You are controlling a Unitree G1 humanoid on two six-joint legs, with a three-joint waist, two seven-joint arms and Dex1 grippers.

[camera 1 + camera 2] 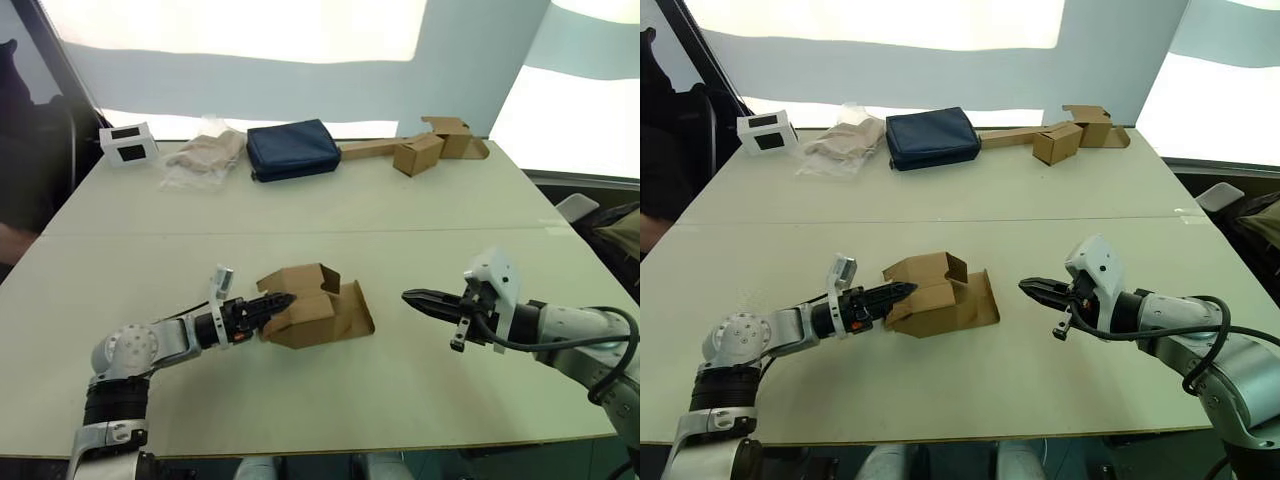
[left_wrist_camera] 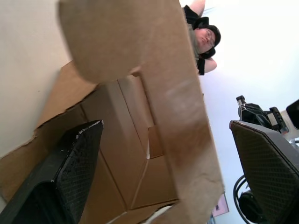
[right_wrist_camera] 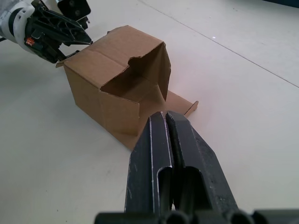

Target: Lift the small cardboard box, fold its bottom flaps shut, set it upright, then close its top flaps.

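Note:
The small cardboard box (image 1: 312, 308) lies on its side near the middle of the table's front half. Its open end faces right, and one flap (image 1: 357, 312) lies flat on the table. My left gripper (image 1: 284, 299) is at the box's left end and is open. In the left wrist view its fingers (image 2: 74, 163) stand apart with a cardboard panel (image 2: 154, 93) between them. My right gripper (image 1: 410, 296) is shut and empty. It hovers a short way right of the box, pointing at the open end (image 3: 135, 79).
Along the far edge are a white device (image 1: 128, 143), a clear bag of beige material (image 1: 205, 152), a navy pouch (image 1: 292, 148) and a cardboard strip with smaller boxes (image 1: 420, 152). A person (image 2: 205, 39) stands to the left of the table. A seam (image 1: 300, 232) crosses the tabletop.

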